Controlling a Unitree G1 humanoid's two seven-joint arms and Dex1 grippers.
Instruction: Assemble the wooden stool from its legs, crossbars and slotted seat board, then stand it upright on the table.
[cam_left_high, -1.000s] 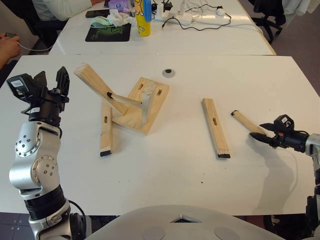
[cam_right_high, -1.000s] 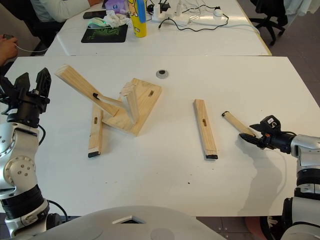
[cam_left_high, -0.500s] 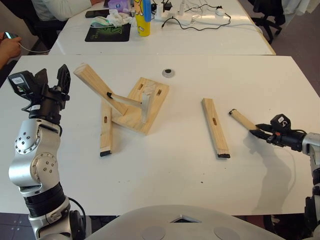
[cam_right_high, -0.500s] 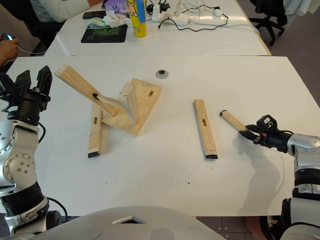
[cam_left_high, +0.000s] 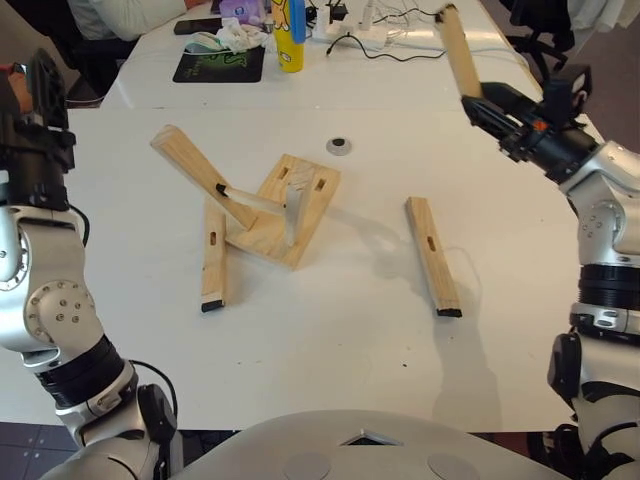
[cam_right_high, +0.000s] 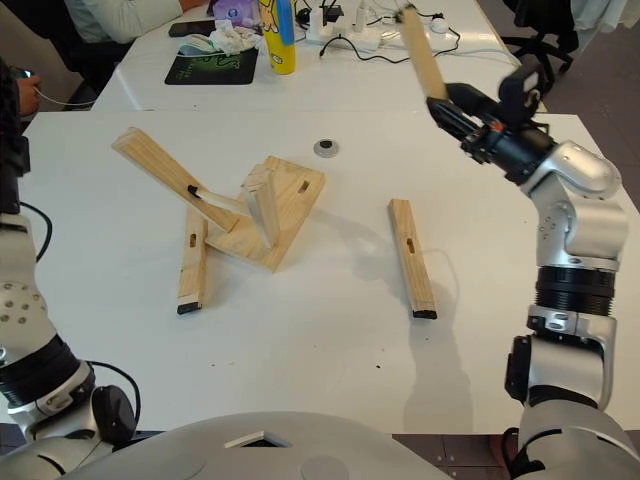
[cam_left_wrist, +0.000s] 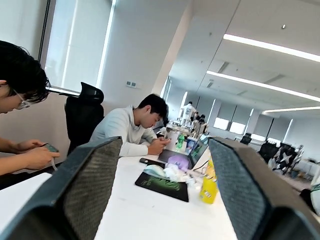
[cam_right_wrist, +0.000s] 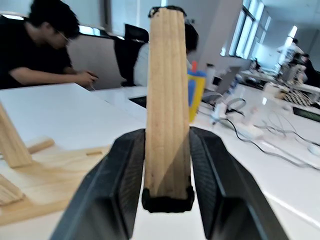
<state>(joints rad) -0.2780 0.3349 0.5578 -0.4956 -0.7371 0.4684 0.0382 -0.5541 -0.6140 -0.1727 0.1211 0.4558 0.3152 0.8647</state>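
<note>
The slotted seat board lies left of centre on the white table, with its slots facing up. A leg stands on the board. A thin crossbar runs from this leg to a second leg, which slants up and away from the board toward the robot's left. A third leg lies flat just beside the board on its left, with its far end under the slanted leg. A fourth leg lies flat on the table, well apart from the board on the robot's right, slot side up. The right gripper is raised above the far right part of the table and is clamped on a wooden bar near the bar's black-capped end. The bar points up and away from the gripper, clear of the table. The left gripper is raised at the table's left edge with its fingers spread wide and nothing between them. A small round object rests on the table beyond the board. A yellow bottle and a dark mouse pad stand on the next table behind.
</note>
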